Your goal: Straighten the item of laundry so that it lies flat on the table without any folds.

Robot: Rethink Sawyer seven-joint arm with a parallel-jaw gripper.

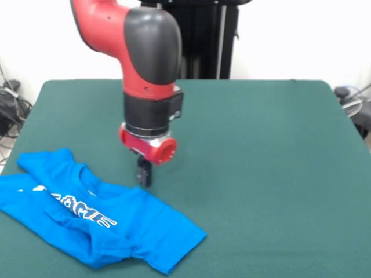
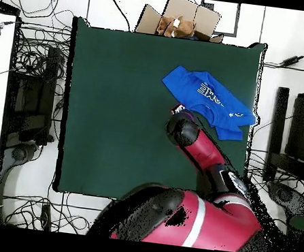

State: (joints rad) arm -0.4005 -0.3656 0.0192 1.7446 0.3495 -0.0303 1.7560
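Note:
The bright blue T-shirt (image 1: 133, 229) lies rumpled on the dark green table (image 1: 261, 162) at the front left in the front view. Its white lettering (image 1: 81, 211) faces up, and folds run across the body and sleeve. Its left part runs off the picture's edge. My gripper (image 1: 144, 172) hangs straight down from the red arm, its tip at the shirt's far edge, close to the cloth. I cannot tell whether it touches the shirt. In the overhead view the shirt (image 2: 209, 97) lies near the table's (image 2: 115, 113) upper right corner, with the gripper (image 2: 178, 109) at its lower left edge.
The black pedestal (image 1: 203, 40) stands at the table's far side. An open cardboard box (image 2: 181, 22) sits on the floor beyond the table's top edge in the overhead view. Cables (image 2: 34, 48) and dark equipment lie on the floor at both sides.

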